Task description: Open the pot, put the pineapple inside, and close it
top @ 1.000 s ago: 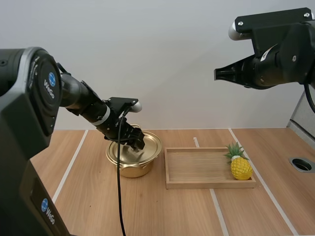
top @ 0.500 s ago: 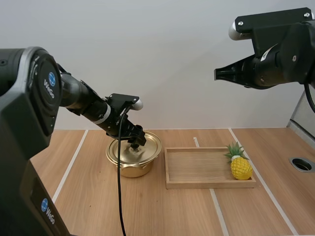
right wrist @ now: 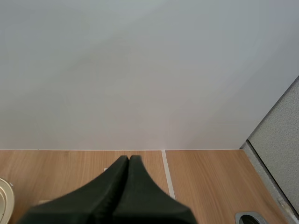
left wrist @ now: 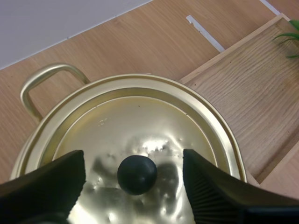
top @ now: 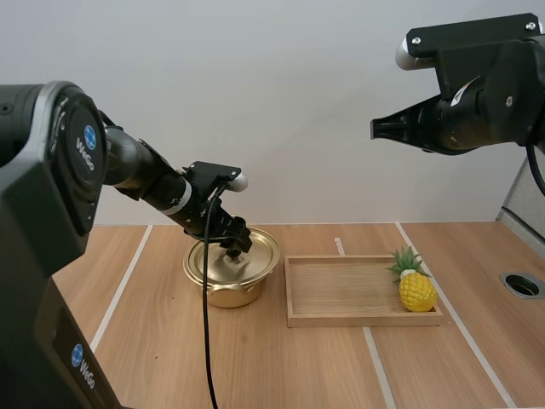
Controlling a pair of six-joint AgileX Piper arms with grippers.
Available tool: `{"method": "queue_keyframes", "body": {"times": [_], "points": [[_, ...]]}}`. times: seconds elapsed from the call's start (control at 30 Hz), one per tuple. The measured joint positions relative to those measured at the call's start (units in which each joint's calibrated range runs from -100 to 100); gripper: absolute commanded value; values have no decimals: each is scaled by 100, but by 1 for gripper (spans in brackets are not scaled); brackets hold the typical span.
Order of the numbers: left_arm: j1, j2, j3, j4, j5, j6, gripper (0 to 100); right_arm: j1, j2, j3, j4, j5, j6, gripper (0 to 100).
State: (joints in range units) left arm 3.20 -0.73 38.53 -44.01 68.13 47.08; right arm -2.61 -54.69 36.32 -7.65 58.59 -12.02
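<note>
Opening the pot [top: 230, 291] — left gripper [top: 235, 244] spread wide astride the lid knob [left wrist: 137, 174]. Next it must pinch that knob and lift; right gripper [top: 375, 129] hangs aloft, fingers together.

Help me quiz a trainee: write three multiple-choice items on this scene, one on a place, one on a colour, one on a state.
1. Where in the wooden tray is the pineapple? A left end; B middle; C right end.
2. What colour is the knob on the lid? A black; B gold; C red.
3. How is the left pincer? A shut on the knob; B shut on nothing; C open.
Key: 1 C, it stands by the tray's right wall; 2 A, the knob is dark against the gold lid; 3 C, its fingers stand apart on either side of the knob, clear of it.
</note>
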Motion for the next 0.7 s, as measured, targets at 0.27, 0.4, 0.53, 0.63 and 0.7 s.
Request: {"method": "queue_keyframes", "body": {"times": [0.27, 0.4, 0.53, 0.63, 0.7], "points": [[0, 0, 0, 0, 70, -209, 0, 0, 0, 0, 0, 0, 0, 0], [0, 0, 0, 0, 70, -209, 0, 0, 0, 0, 0, 0, 0, 0], [0, 0, 0, -10, 70, -219, 0, 0, 0, 0, 0, 0, 0, 0], [0, 0, 0, -10, 70, -219, 0, 0, 0, 0, 0, 0, 0, 0], [0, 0, -29, -10, 70, -219, 0, 0, 0, 0, 0, 0, 0, 0]]}}
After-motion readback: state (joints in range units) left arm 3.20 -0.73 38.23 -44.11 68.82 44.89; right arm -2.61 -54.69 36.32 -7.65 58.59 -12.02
